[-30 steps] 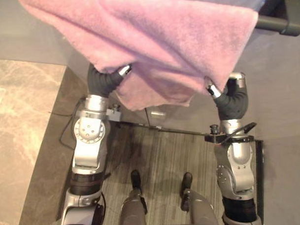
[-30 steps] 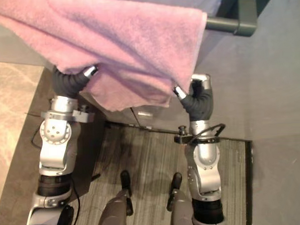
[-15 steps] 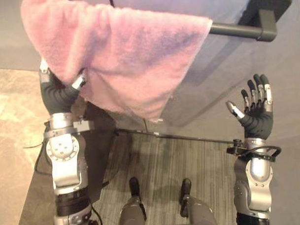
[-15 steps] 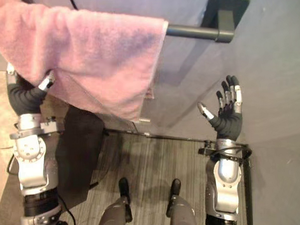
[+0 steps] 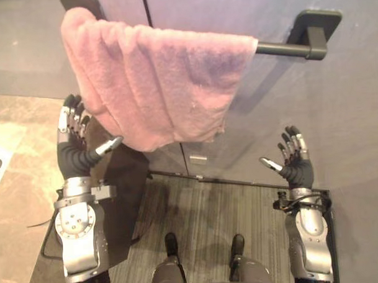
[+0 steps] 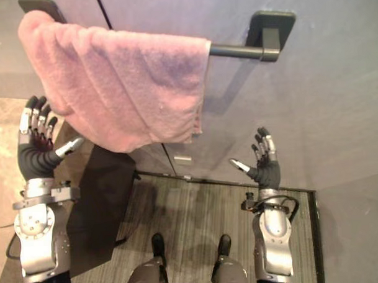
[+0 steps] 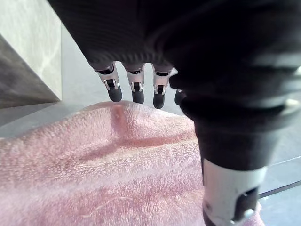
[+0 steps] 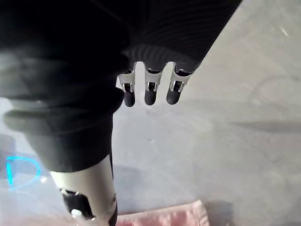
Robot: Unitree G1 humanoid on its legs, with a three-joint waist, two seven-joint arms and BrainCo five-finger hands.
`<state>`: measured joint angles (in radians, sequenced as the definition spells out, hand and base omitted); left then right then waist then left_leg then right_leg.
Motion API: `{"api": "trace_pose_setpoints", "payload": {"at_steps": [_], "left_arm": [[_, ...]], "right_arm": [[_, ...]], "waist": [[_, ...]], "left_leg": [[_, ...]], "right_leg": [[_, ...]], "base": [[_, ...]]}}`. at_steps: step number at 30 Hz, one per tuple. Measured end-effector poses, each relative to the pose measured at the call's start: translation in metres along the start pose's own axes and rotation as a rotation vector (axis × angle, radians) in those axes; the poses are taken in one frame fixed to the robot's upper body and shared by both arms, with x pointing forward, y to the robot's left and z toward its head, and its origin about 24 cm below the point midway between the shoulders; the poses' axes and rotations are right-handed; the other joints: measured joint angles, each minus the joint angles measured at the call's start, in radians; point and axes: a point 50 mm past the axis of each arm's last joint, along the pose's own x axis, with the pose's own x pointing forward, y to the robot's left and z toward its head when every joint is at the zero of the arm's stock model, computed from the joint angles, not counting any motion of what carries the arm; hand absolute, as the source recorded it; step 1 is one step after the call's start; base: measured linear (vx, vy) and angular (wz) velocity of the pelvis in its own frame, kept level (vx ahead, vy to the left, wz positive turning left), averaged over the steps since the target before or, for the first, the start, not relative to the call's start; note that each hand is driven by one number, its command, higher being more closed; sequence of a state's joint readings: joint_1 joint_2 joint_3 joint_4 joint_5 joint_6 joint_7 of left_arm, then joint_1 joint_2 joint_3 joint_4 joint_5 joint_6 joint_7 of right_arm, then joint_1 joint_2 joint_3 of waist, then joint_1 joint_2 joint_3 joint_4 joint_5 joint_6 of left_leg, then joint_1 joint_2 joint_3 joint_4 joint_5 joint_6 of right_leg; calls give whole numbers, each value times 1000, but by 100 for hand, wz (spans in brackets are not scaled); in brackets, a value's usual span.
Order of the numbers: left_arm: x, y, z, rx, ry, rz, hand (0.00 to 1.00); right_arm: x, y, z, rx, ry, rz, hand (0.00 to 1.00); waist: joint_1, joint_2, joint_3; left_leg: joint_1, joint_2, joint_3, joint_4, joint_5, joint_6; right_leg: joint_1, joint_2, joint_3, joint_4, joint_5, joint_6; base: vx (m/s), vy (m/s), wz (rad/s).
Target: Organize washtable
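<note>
Towel [image 5: 162, 86]: draped over the rail [image 5: 284, 49], long axis along it, just up and right of our left hand [image 5: 71, 152], nearer than our right hand [image 5: 297, 170]; we had all fingers released, holding nothing.

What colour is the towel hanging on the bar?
The towel is pink; the left eye view shows it best.
</note>
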<state>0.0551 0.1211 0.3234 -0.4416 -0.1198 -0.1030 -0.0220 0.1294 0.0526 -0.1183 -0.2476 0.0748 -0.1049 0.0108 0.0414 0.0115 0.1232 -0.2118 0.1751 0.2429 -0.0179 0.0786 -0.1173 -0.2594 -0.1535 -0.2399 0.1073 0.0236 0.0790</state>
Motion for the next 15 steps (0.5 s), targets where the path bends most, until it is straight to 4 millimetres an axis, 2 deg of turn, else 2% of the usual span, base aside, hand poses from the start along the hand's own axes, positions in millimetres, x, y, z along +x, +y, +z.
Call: {"api": "trace_pose_setpoints", "payload": {"at_steps": [5, 8, 12, 15], "left_arm": [[-14, 1, -5, -21, 51, 17, 0], [-21, 1, -6, -33, 73, 20, 0], [-23, -9, -8, -63, 86, -16, 0], [-26, -9, -9, -89, 96, -22, 0]], "right_arm": [[-2, 13, -14, 9, 64, 65, 0], [9, 30, -19, -5, 69, 124, 0], [37, 53, -2, -5, -18, 188, 0], [50, 63, 7, 5, -60, 208, 0]], "waist": [[2, 1, -1], [4, 1, -1], [30, 2, -1], [32, 5, 0]], "left_leg": [[10, 0, -1, -2, 0, 0], [7, -1, -7, -2, 0, 0], [-7, -3, -23, 0, 1, 1], [-23, -6, -43, 3, 6, 3]], "right_leg": [[13, 1, -1, -7, 3, 0], [13, 1, -5, -7, 3, 1], [10, 1, -19, -7, 3, 1], [9, -1, -40, -8, 3, 0]], "base": [[-8, 4, 0], [-21, 10, 4], [-22, 14, 9], [9, 12, 19]]}}
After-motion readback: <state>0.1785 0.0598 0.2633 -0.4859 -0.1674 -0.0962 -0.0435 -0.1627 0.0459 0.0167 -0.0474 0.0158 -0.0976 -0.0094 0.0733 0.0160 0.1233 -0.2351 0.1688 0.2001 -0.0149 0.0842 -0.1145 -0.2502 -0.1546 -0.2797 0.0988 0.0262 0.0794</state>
